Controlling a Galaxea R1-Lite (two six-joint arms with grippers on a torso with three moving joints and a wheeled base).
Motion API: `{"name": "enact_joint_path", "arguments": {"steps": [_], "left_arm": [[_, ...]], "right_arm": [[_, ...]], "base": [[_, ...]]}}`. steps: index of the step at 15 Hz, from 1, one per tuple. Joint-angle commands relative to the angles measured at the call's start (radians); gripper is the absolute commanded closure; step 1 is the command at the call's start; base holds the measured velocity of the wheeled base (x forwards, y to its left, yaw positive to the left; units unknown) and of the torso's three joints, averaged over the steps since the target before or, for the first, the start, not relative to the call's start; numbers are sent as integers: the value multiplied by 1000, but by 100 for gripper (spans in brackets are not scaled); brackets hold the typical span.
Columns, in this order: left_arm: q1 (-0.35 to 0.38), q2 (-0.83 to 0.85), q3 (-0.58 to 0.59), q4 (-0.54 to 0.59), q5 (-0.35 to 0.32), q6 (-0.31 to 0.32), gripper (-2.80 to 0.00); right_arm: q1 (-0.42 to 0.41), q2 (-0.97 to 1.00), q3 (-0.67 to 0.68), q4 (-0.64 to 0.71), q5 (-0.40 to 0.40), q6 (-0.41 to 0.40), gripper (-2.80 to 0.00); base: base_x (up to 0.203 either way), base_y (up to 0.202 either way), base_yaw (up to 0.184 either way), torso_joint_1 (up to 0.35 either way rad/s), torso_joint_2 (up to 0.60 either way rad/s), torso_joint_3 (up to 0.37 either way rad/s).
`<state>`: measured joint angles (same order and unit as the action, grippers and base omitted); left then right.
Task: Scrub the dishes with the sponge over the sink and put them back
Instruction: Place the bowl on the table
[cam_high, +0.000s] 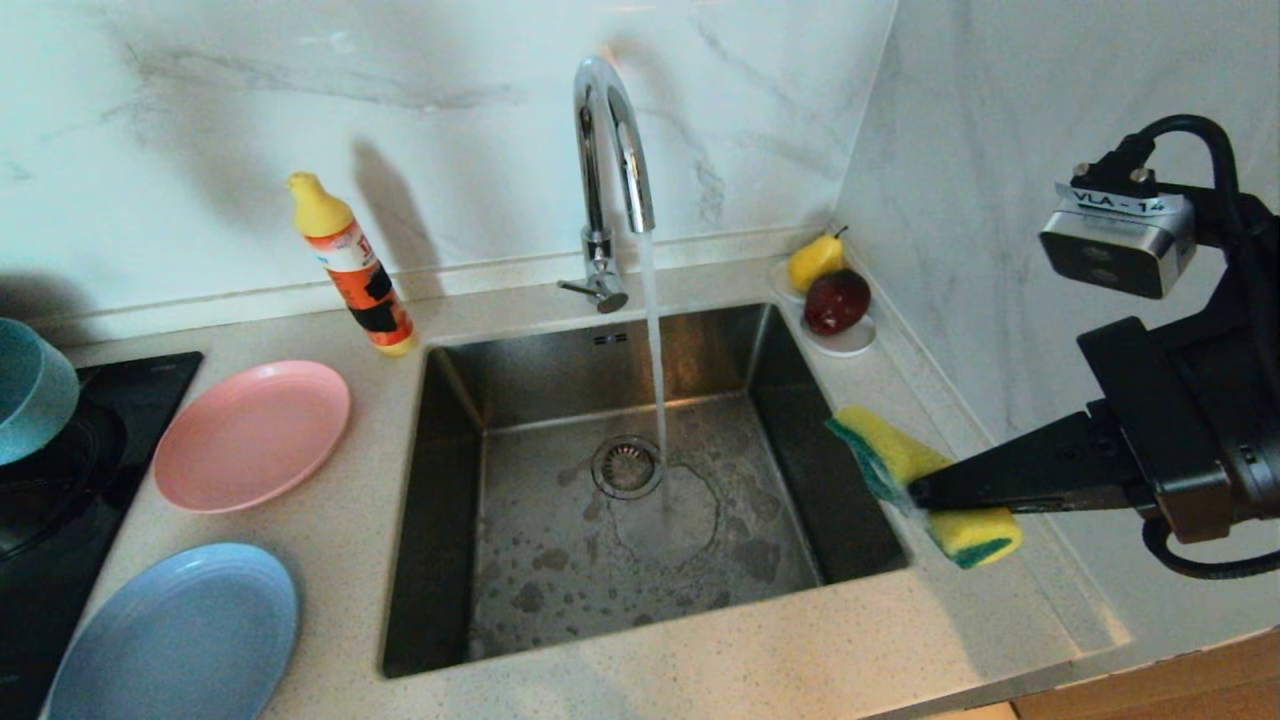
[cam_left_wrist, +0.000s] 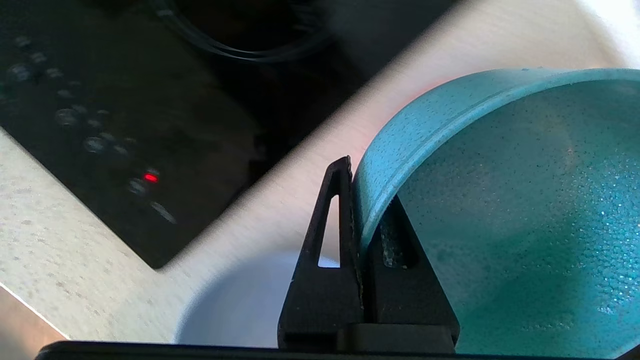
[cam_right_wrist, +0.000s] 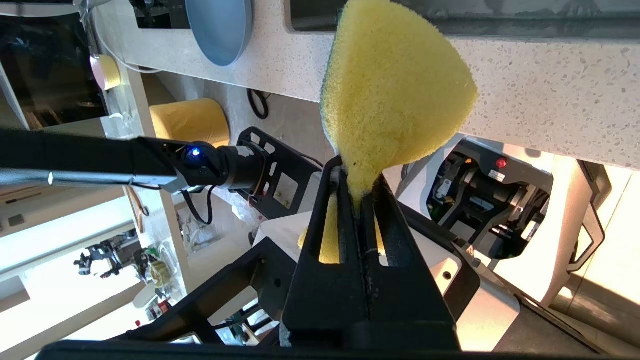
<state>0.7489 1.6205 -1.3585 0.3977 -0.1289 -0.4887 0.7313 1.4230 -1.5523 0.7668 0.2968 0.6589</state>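
Head view: high, looking down on sink (cam_high: 620, 480). Wrist views: close behind fingers. Blue plate (cam_high: 180, 630) shared with right wrist.

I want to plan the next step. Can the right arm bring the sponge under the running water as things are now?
Probably yes. The right gripper holds the sponge just beside the sink rim, and nothing stands between it and the water stream.

right arm (cam_high: 1180, 420): matte black housing | silver camera block (cam_high: 1118, 240) (label "VLA - 14") | looped black cable (cam_high: 1200, 135)
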Motion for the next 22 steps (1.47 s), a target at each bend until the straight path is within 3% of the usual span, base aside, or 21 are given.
{"name": "enact_joint_path", "arguments": {"steps": [1,7,9,22], "left_arm": [[71,131,9,-20,-4,-5,0],[183,259,-13,-29,-3,-20,0],[206,295,-12,-79,-4,-21,0],[285,459,-63,-114,-8,-33,0]], "right_arm": [[0,-7,6,3,2,4,0],[0,-1,8,4,4,5,0],[0,-1,8,3,4,5,0],[2,-3,17,3,5,5,0]], "base": [[0,0,0,0,0,0],[0,0,0,0,0,0],[0,0,0,0,0,0],[0,0,0,0,0,0]]}}
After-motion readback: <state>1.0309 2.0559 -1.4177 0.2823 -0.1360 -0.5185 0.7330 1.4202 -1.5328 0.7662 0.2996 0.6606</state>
